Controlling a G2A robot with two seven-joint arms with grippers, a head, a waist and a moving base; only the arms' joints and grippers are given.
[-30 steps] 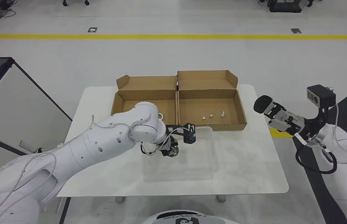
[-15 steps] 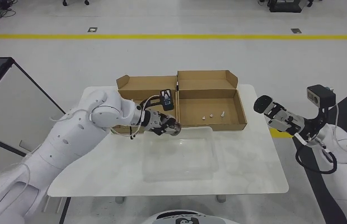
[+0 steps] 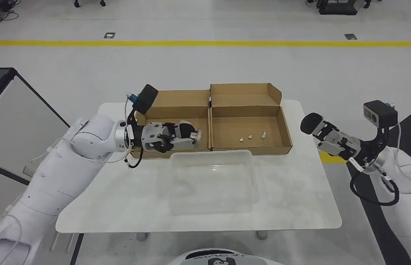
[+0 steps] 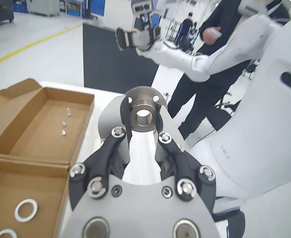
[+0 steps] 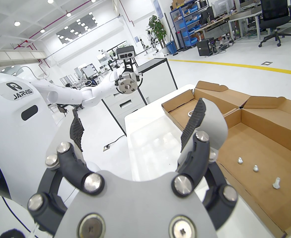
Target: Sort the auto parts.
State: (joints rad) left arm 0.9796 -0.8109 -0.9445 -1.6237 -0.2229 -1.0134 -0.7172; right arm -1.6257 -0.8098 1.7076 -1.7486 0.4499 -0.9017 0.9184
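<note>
While in left tool (image 4: 142, 118), flanged hub (image 4: 145, 100) level, flange outward.

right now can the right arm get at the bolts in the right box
Probably yes: the right tool is open and empty beside the open-topped box, and nothing stands between it and the bolts.

White table (image 3: 292, 192); yellow floor line (image 3: 205, 43)

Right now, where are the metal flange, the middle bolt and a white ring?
metal flange (image 4: 142, 104): left wrist view, on its hub's rim.
middle bolt (image 5: 255, 168): right wrist view, on its head.
white ring (image 4: 16, 211): left wrist view, on its band.
</note>
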